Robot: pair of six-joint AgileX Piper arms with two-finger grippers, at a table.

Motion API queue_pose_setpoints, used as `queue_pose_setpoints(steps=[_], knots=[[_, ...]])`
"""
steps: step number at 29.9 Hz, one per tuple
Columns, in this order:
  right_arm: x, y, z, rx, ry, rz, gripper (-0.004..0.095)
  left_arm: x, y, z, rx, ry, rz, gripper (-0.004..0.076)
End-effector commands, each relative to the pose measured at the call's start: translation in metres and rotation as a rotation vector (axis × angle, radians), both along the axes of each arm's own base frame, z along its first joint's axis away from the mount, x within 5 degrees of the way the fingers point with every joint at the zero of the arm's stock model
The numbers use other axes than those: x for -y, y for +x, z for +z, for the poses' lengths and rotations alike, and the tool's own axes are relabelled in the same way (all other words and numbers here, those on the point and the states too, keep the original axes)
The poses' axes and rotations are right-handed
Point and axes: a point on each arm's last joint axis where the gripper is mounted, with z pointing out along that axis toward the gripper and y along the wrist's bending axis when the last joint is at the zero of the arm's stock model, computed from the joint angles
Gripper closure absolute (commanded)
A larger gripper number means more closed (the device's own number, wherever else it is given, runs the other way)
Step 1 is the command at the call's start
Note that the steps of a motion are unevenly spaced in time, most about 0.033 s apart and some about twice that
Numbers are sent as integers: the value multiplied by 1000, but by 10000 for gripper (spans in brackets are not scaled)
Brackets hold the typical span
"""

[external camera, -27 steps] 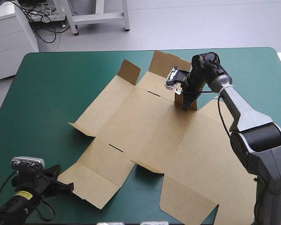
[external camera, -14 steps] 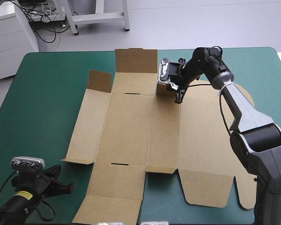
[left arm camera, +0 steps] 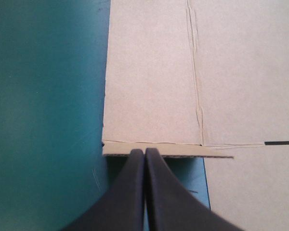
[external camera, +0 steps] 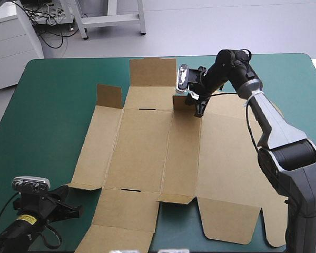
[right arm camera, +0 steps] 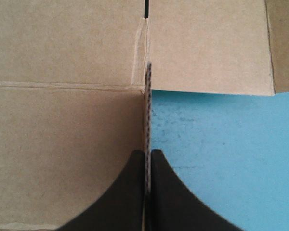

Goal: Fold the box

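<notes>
While the box (external camera: pixel 147 153) lies spread as a flat brown sheet, nearly every panel down on the bench (external camera: pixel 52 105), folding has barely started. I judge this to be the stage of raising the first walls. Teal-green cover shows to both sides of the box and beyond its far edge.

Along that far edge three flaps stand up. A tall flap (external camera: pixel 152 71) is at the middle, a short flap (external camera: pixel 109 96) toward the box's far left corner, and a small flap (external camera: pixel 180 102) just right of the tall one. The right gripper (external camera: pixel 199 109) has the small flap. In the right wrist view its black fingers (right arm camera: pixel 130 192) are all but pressed together, the board pinched between them and seen edge-on as a thin line.

The left gripper (external camera: pixel 76 211) sits off the box's near left corner. Its fingers (left arm camera: pixel 125 192) are pressed together with nothing between them, their tip at a low raised flap edge. Whether it touches I cannot tell.

The next move probably asks the right arm to open its fingers and let go of its flap. The left arm would then need to spread its fingers and take, or push up, the wall on its side of the box.
</notes>
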Motion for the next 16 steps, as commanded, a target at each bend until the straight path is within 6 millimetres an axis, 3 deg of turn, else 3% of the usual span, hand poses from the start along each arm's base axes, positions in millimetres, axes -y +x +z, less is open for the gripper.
queue_pose_setpoints(steps=[1,12,16], knots=[[2,-11,30,76,17,25,931,1,5,15,70,-29,11,756],[-2,-1,4,54,-23,89,927,1,4,21,82,-30,7,756],[-4,2,0,48,-4,87,858,1,4,30,110,-25,7,756]])
